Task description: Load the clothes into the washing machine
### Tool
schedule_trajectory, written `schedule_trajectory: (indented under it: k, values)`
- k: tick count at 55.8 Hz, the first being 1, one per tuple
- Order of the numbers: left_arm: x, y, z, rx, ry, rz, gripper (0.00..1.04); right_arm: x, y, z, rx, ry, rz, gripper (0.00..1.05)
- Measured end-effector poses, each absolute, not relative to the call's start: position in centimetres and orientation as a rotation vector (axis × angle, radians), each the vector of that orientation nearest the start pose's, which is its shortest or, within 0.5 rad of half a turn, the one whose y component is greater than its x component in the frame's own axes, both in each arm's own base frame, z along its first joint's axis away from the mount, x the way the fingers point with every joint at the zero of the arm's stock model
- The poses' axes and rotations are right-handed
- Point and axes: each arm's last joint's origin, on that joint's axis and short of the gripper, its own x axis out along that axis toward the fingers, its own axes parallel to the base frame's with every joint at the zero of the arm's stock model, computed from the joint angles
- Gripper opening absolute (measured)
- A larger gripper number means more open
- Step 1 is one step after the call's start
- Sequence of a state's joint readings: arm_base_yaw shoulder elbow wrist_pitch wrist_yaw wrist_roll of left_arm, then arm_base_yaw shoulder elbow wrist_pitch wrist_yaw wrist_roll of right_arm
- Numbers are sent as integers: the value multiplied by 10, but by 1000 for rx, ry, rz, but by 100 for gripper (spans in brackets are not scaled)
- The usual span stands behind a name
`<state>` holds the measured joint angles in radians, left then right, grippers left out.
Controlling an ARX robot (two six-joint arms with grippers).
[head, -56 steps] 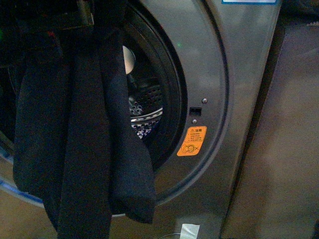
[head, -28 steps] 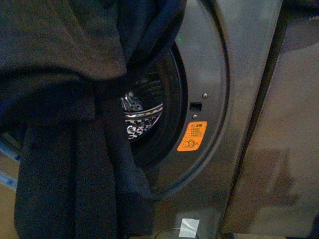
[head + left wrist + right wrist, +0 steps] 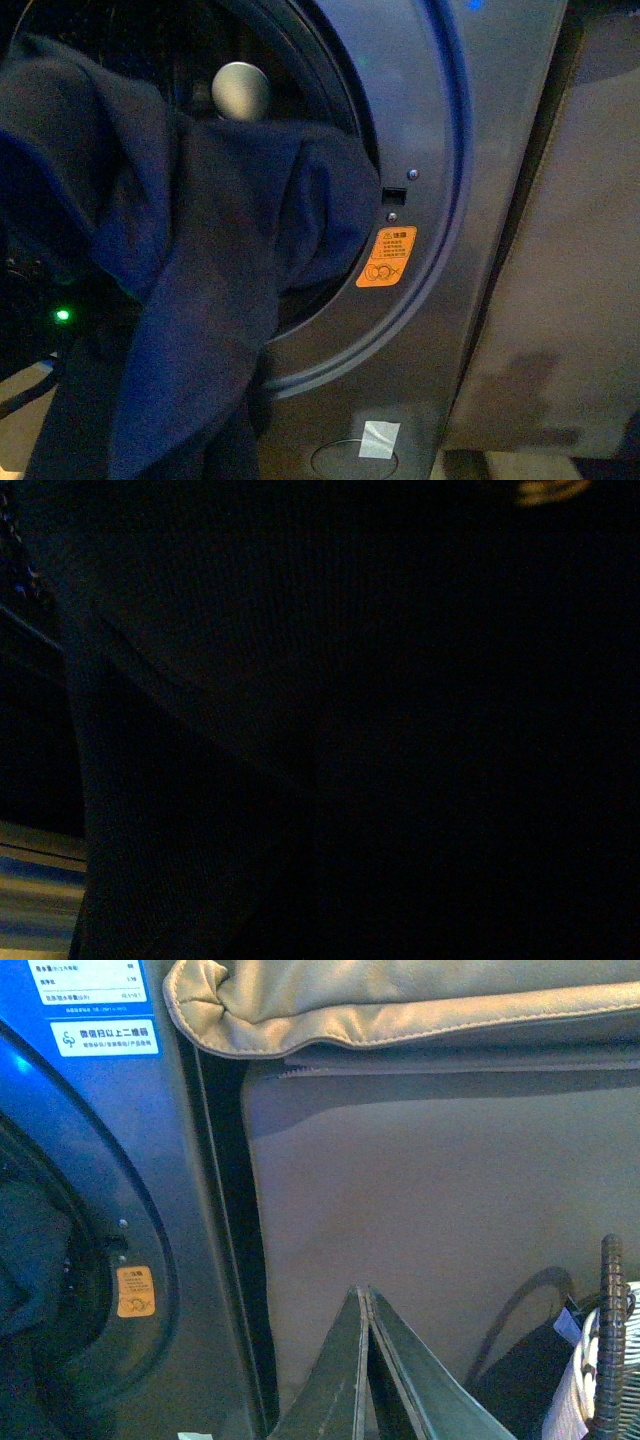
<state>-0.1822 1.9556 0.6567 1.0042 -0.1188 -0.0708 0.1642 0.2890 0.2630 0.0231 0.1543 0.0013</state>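
Observation:
The clothes (image 3: 200, 290), a dark navy garment, drape over the lower rim of the round porthole of the grey washing machine (image 3: 470, 150), part inside the opening and part hanging down the front. An orange sticker (image 3: 386, 257) sits on the door ring. My left gripper is hidden behind the fabric; the left wrist view is nearly dark and shows only dark cloth (image 3: 300, 680). My right gripper (image 3: 364, 1295) is shut and empty, held off to the right of the machine, in front of a beige panel (image 3: 430, 1190). The machine also shows in the right wrist view (image 3: 100, 1160).
A beige panel (image 3: 570, 250) stands right of the washer. A beige padded cover (image 3: 400, 1000) lies on top of it. A wire basket with white cloth (image 3: 600, 1360) stands near the right gripper. A green light (image 3: 62, 315) glows at the lower left.
The clothes have moved from hanging high in front of the porthole down onto its lower rim, spread into the opening. The view has shifted slightly.

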Motion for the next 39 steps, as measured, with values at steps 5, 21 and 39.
schedule_trajectory:
  k: [5, 21, 39]
  values:
    - [350, -57, 85, -8, 314, -13, 13, 105, 9, 222, 0, 11, 31, 2]
    - [404, -58, 69, 14, 373, 60, 13, 98, 0, 202, 1, 4, 3, 2]
    - [451, -62, 69, 46, 415, 175, 13, 98, 0, 187, 1, 6, 2, 2]
